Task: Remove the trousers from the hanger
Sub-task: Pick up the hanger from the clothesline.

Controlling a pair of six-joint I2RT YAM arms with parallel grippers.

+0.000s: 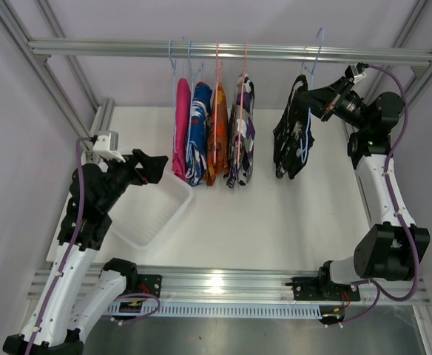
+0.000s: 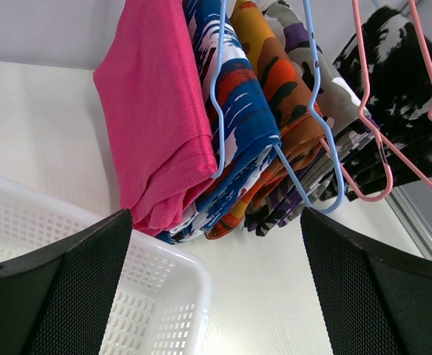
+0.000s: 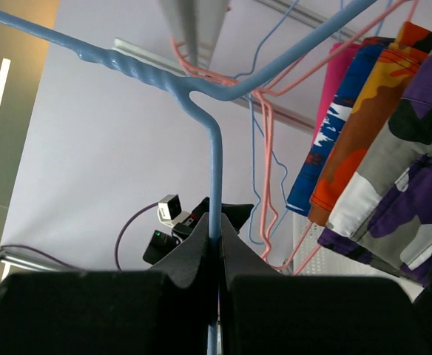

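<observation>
Five trousers hang on wire hangers from the top rail [image 1: 231, 50]: pink [image 1: 181, 129], blue-white-red patterned [image 1: 199, 133], orange [image 1: 218, 133] and purple-white patterned [image 1: 242, 133] close together, black with white specks [image 1: 294, 137] apart to the right. My right gripper [image 1: 310, 96] is shut on the blue hanger [image 3: 214, 163] of the black pair, its wire pinched between the fingers [image 3: 194, 259]. My left gripper [image 1: 153, 166] is open and empty, just left of and below the pink trousers [image 2: 157, 126], above the basket.
A white perforated basket [image 1: 157, 214] lies on the table below the left gripper; it also shows in the left wrist view [image 2: 127, 296]. Aluminium frame posts stand at both sides, and a front rail [image 1: 223, 285] carries the arm bases.
</observation>
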